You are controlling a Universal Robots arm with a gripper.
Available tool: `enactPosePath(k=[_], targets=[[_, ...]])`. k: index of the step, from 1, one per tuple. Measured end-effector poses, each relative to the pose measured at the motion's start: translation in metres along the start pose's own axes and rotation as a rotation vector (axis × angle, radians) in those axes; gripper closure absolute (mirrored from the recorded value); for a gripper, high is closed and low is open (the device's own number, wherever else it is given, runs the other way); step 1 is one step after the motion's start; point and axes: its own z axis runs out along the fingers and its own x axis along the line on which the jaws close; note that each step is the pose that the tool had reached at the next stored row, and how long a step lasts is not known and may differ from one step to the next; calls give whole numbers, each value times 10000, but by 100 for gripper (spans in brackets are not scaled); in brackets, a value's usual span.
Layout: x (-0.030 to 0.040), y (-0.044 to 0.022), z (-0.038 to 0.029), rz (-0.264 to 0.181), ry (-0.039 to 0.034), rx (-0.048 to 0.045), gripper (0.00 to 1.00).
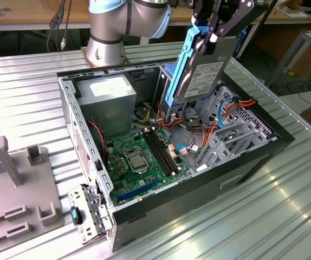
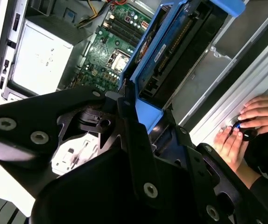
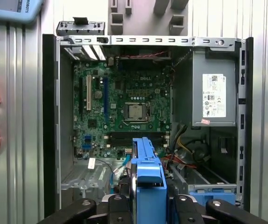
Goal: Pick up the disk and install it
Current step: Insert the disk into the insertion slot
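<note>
The ribbed metal bench [image 1: 25,70] carries the open black case [image 1: 253,162], with the green motherboard [image 1: 139,157] flat inside. Above it hangs the disk [image 1: 204,76], a flat grey metal slab in blue plastic rails. Its long axis is steeply tilted, lower end pointing into the case. My claw [image 1: 214,33] is clamped on its upper end.

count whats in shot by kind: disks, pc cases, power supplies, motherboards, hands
disk: 1
case: 1
power supply: 1
motherboard: 1
hands: 2
total: 6
</note>
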Motion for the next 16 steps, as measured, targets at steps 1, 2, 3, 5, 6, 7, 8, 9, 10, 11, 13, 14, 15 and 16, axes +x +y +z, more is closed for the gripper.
enactPosePath(k=[1, 2, 3, 5, 6, 7, 8, 9, 10, 11, 13, 14, 15, 16], targets=[[14, -24, 1, -1, 1, 0, 63], [41, -50, 2, -1, -1, 1, 63], [88, -80, 3, -1, -1, 0, 63], [176, -118, 5, -1, -1, 0, 63], [195, -128, 5, -1, -1, 0, 63], [215, -138, 5, -2, -1, 0, 63], [250, -155, 5, -1, 0, 0, 63], [301, -175, 6, 0, 0, 0, 63], [357, -194, 6, -1, 0, 0, 63], [395, -207, 5, -1, 1, 0, 63], [438, -233, 8, -1, -2, 1, 63], [451, -243, 9, -1, -1, 0, 63], [465, -260, 10, -1, -1, 0, 63], [482, -292, 12, -1, 0, 0, 63]])
